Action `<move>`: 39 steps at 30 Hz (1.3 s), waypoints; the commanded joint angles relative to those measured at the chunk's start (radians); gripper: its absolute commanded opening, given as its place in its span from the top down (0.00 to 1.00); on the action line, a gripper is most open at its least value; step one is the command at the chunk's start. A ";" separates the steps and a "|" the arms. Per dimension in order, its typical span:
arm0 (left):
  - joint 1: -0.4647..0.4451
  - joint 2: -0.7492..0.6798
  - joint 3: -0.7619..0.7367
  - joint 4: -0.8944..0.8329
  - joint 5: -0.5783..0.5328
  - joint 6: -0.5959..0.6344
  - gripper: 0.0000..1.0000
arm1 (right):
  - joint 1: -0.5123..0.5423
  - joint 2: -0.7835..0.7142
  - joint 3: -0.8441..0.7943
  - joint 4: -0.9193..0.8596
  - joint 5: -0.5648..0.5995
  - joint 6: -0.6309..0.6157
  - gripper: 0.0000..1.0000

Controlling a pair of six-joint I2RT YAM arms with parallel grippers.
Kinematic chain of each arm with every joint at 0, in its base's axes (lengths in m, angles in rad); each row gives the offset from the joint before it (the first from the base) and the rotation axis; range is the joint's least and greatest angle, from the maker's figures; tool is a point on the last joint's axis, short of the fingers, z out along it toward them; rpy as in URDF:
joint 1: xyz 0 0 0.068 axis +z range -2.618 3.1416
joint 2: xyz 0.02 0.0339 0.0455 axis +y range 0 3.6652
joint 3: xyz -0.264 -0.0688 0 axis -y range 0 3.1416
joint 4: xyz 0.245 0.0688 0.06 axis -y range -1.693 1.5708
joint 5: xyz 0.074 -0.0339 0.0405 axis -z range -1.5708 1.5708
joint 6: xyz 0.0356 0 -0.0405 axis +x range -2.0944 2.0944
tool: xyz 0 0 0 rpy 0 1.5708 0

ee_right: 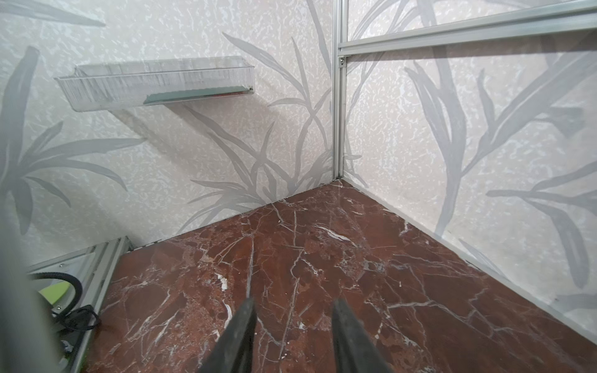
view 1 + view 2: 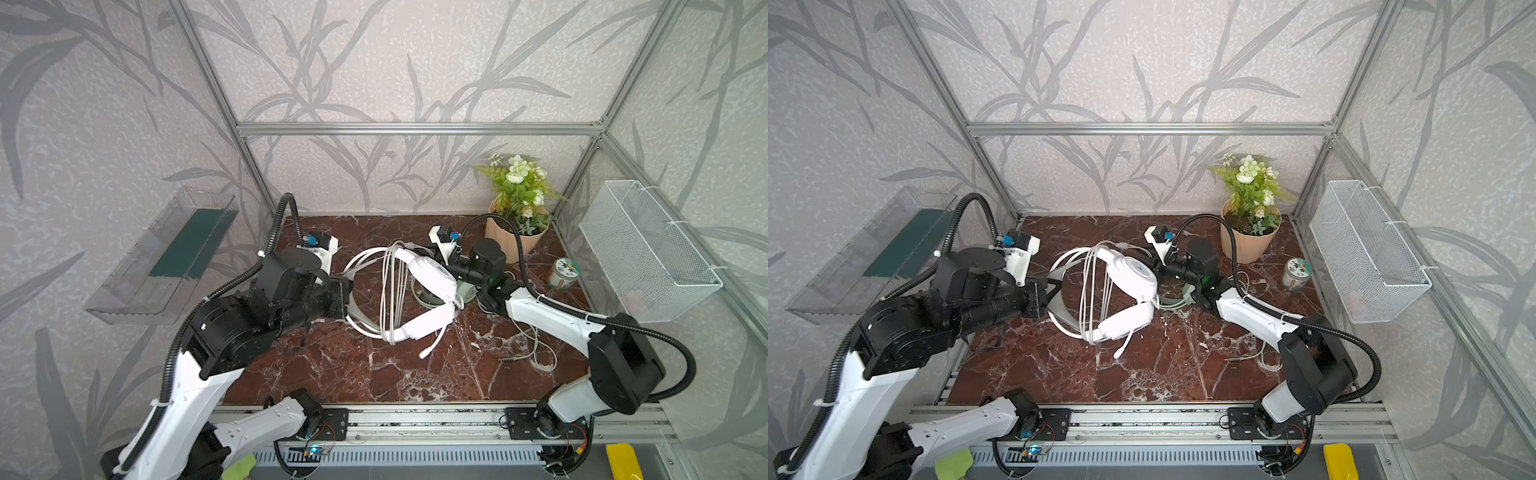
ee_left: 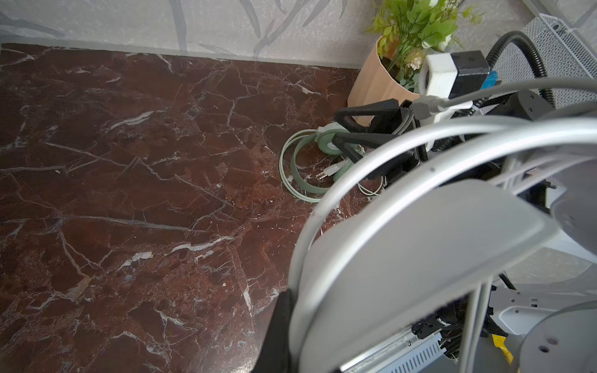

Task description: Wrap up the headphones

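Left gripper [image 2: 348, 300] squeezes the band of the white headphones [image 2: 428, 270], cable [image 2: 392, 291] looped round them, over the middle of the table [image 2: 374, 374], while the right gripper [image 1: 292, 303], jaws apart and holding nothing, sits by the green headphones [image 3: 296, 172].

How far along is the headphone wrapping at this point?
Looks done: the white headset has its cable looped several times around the headband. In hand: the left gripper is shut on that headband; the right gripper is open and empty. Left: the green headset lies on the table, its loose cable unwound beside it.
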 commanded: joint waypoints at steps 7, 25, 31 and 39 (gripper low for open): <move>0.003 0.014 0.027 0.093 -0.039 -0.101 1.00 | 0.168 -0.003 -0.121 0.096 0.120 0.008 0.86; 0.075 -0.025 -0.080 0.229 -0.009 -0.294 1.00 | 0.284 -0.003 -0.194 0.218 0.246 0.216 0.98; 0.205 0.001 -0.147 0.292 0.061 -0.323 1.00 | 0.379 -0.015 -0.210 0.262 0.288 0.265 0.98; 0.293 0.047 -0.217 0.354 0.054 -0.325 1.00 | 0.409 0.032 -0.257 0.405 0.309 0.414 0.91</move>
